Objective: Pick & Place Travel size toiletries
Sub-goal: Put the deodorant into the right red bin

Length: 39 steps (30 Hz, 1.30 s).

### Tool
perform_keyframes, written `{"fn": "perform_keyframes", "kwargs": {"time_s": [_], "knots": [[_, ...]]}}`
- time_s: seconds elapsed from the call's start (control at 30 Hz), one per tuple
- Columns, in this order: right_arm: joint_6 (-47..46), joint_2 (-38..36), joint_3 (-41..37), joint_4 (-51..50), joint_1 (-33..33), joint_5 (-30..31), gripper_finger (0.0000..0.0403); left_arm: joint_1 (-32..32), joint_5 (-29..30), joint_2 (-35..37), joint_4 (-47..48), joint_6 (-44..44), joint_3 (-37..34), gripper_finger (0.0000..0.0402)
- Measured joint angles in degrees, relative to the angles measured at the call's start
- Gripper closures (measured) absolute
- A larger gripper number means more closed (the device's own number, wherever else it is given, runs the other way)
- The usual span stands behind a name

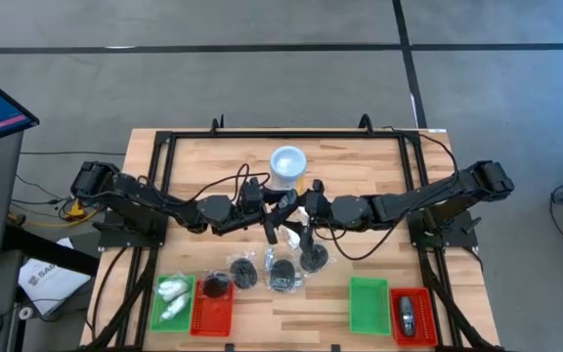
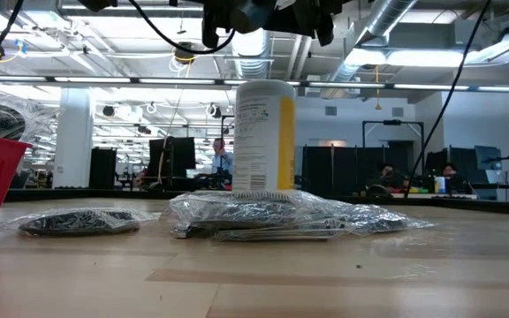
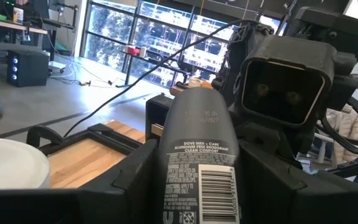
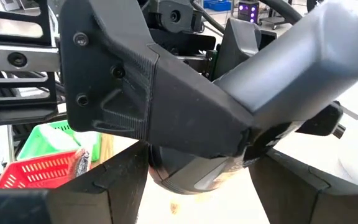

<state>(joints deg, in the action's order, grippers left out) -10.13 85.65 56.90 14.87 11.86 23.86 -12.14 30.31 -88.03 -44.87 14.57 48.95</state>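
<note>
Item: dark grey oblong plastic deodorant stick with a barcode label [image 3: 201,155], one of the travel size toiletries; held in the air just in front of the tall white cylindrical tub with a yellow label [image 1: 287,166], above the wooden surface [image 1: 360,166]

Left hand [image 1: 264,210]: pinching the stick between its two fingers, the stick's long axis running out along them

Right hand [image 1: 307,209]: directly opposite, on the other side of the tub's centre line, facing the left hand; fingers spread to either side of the stick's far end; contact cannot be told from the right wrist view

Key relation: the stick lies between the two hands, its free end pointing at the right hand, so a pass across looks the likely step; both hands are equally near, the right needing only to press together along the short axis

Likely destination: red rectangular mesh tray [image 1: 411,293], far from the tub at the front right corner, where another dark oblong piece [image 1: 406,315] already lies, beside a green rectangular tray [image 1: 368,303]

Remaining: several clear-wrapped black round packets [image 1: 281,272] lie loose in front of the tub
</note>
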Motion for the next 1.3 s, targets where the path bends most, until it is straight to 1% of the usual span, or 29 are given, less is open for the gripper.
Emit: {"fn": "perform_keyframes", "kwargs": {"time_s": [0.37,0.53,0.83,0.97,1.1,1.3], "knots": [[3.3,-0.1,0.0,1.6,0.6,0.4,0.0147,-0.6,-0.3,1.1,-1.3,-3.6,-0.1,0.0215],[4.4,-0.6,0.0,3.0,0.4,-0.2,0.0147,-1.5,-0.3,1.3,-3.4,-5.9,0.0,0.0215],[5.9,-0.6,0.0,5.7,0.7,-2.2,0.0147,-1.7,-4.8,1.4,-6.2,-7.2,0.0,0.0215],[6.2,-0.6,0.0,6.0,0.7,-2.2,0.0147,-1.7,-5.9,1.4,-6.6,-8.3,0.0,0.0215],[7.4,-0.6,0.0,8.3,0.8,-2.2,0.0147,-1.8,-6.4,1.4,-7.7,-8.3,0.0,0.0215],[7.3,-0.6,0.3,7.9,0.6,-2.7,0.0147,-1.8,-7.8,1.4,-8.0,-8.3,0.0,0.0215]]}}
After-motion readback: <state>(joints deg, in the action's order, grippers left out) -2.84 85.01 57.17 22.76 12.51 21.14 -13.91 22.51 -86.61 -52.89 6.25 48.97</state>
